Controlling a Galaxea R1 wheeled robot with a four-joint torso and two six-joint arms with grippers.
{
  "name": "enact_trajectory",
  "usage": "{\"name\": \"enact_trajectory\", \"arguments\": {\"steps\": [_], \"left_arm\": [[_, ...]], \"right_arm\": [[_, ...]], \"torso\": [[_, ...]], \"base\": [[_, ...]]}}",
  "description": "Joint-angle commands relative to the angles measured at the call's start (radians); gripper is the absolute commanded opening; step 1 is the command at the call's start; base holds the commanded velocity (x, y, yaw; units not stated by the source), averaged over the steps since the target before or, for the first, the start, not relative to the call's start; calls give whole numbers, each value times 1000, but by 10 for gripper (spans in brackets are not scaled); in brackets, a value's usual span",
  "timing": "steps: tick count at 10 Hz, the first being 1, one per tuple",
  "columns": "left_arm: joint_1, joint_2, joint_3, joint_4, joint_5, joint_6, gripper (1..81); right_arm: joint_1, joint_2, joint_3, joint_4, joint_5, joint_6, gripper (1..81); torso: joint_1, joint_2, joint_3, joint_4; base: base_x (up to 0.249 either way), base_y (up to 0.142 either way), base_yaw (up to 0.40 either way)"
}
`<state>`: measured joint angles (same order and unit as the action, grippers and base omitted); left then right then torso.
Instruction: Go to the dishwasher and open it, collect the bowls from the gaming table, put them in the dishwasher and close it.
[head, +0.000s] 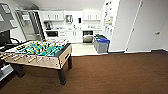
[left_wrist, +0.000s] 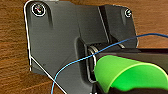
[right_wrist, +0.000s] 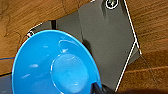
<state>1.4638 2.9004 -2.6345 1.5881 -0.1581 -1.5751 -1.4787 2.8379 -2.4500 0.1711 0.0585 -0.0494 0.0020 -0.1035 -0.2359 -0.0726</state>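
Note:
A bright blue bowl (right_wrist: 55, 67) hangs over the brown floor in the right wrist view, and my right gripper (right_wrist: 98, 89) is shut on its rim. In the left wrist view my left gripper (left_wrist: 117, 88) is shut on a small green cup (left_wrist: 125, 72), also above the floor. The dishwasher (head: 88, 37) stands far off under the kitchen counter at the back. Its dark inside shows above a steel panel, so the door looks open. The gaming table is close on the left.
A table-football table (head: 37, 51) with a green field and rods stands close on the left. Blue and grey bins (head: 102, 44) sit by the white wall corner right of the dishwasher. Brown carpet (head: 112, 75) stretches ahead to the pale kitchen floor. A thin blue cable (left_wrist: 75, 61) crosses the left wrist.

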Motion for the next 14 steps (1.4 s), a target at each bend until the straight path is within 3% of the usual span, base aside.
{"name": "enact_trajectory", "arguments": {"steps": [1, 4, 9, 14], "left_arm": [[-36, -6, 5, -5, 23, 0, 10], [-36, -6, 5, -5, 23, 0, 10], [-36, -6, 7, -5, 22, 0, 10], [-36, -6, 4, -5, 9, 0, 10]], "right_arm": [[40, -19, 7, -10, -60, -3, 10], [40, -19, 5, -10, -60, -3, 10], [39, -19, 0, -10, -60, -3, 10], [40, -19, -1, -10, -60, -1, 10]], "torso": [[0, 0, 0, 0], [-1, 0, 0, 0], [-1, 0, 0, 0], [-1, 0, 0, 0]], "base": [[145, -81, 0], [145, -74, 0], [146, 0, 0], [150, -78, 0]]}}
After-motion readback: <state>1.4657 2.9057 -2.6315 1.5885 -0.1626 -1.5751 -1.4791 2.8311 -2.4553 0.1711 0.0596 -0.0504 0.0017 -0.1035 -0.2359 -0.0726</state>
